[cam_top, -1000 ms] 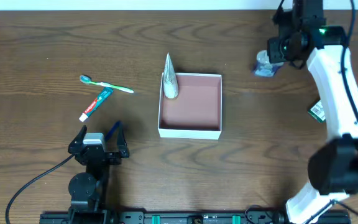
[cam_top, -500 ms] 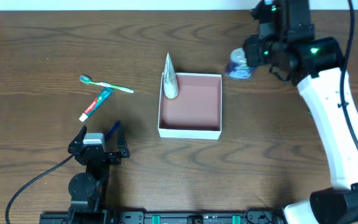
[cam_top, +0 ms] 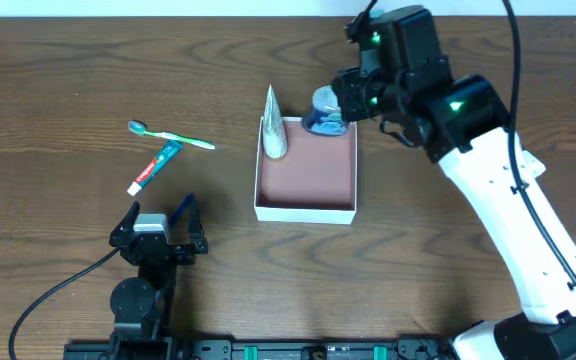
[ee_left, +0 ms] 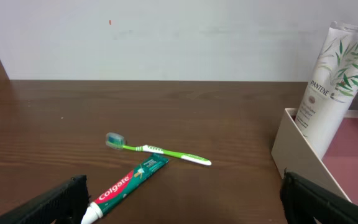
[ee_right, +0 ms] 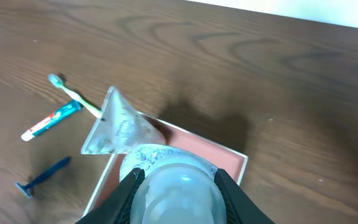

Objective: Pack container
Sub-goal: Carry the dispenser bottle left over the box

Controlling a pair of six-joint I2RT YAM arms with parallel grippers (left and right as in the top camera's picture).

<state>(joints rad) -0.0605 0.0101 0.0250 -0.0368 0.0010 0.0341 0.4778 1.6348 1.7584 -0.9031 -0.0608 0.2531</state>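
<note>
The container (cam_top: 305,211) is a square white box with a pinkish floor at mid-table. A white Pantene tube (cam_top: 273,128) leans in its back-left corner. My right gripper (cam_top: 330,108) is shut on a translucent bluish bottle (cam_top: 320,120) and holds it over the container's back-right corner. In the right wrist view the bottle (ee_right: 178,193) fills the space between both black fingers (ee_right: 128,190), above the container's rim (ee_right: 232,155). My left gripper (cam_top: 161,213) rests open near the front left, holding nothing; in its own view the gripper (ee_left: 188,202) faces the toothpaste.
A green toothbrush (cam_top: 173,135) and a Colgate toothpaste tube (cam_top: 155,167) lie left of the container. A blue razor (cam_top: 181,210) lies beside the left gripper's fingers. The left wrist view shows the toothbrush (ee_left: 157,150), toothpaste (ee_left: 129,182) and container wall (ee_left: 300,155).
The right arm has swung left from the far right of the table, carrying the bottle to above the container's back-right corner. The left arm has not moved.
</note>
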